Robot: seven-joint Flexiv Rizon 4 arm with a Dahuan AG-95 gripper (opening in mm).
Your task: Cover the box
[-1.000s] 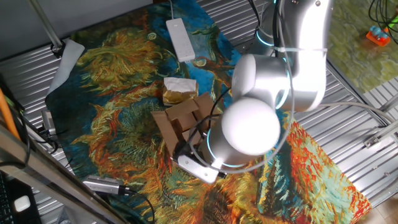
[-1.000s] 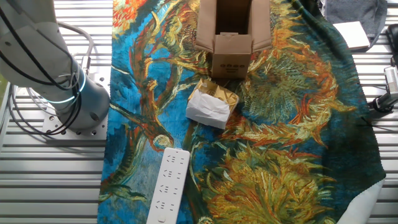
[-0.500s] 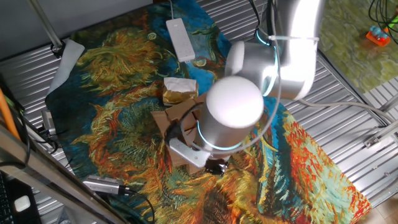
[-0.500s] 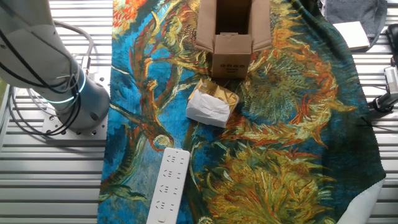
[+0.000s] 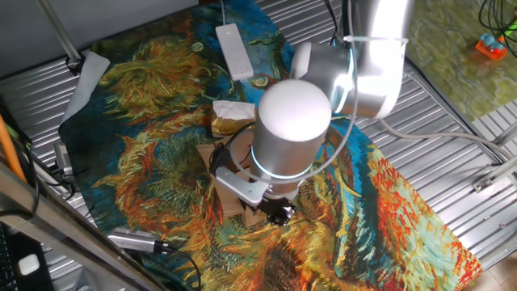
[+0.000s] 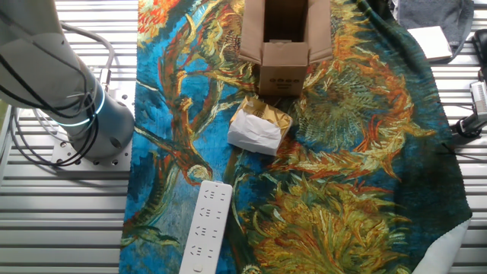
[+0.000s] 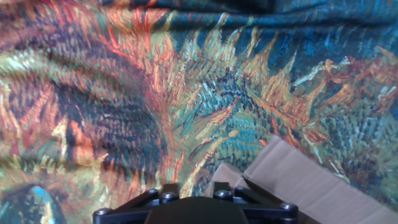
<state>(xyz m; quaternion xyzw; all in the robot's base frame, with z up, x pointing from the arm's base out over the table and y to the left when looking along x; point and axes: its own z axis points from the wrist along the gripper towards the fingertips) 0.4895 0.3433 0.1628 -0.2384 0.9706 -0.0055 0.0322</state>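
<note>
On the worktop, covered by a blue-and-orange sunflower-print cloth (image 6: 358,190), a white power strip (image 6: 204,226) lies at 7 o'clock in the other fixed view. A crumpled white-and-tan paper packet (image 6: 259,128) sits centre. The small brown corrugated cardboard box (image 6: 283,55) stands at 12 o'clock, mouth upward, flaps spread, long axis running away from the camera. The claw is partly open; the hand view shows its two black fingers, a gap between them.

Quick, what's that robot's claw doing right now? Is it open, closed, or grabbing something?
Gripper: partly open. The hand view shows its two dark fingers, apart, beside a flap of the small brown cardboard box.
</note>
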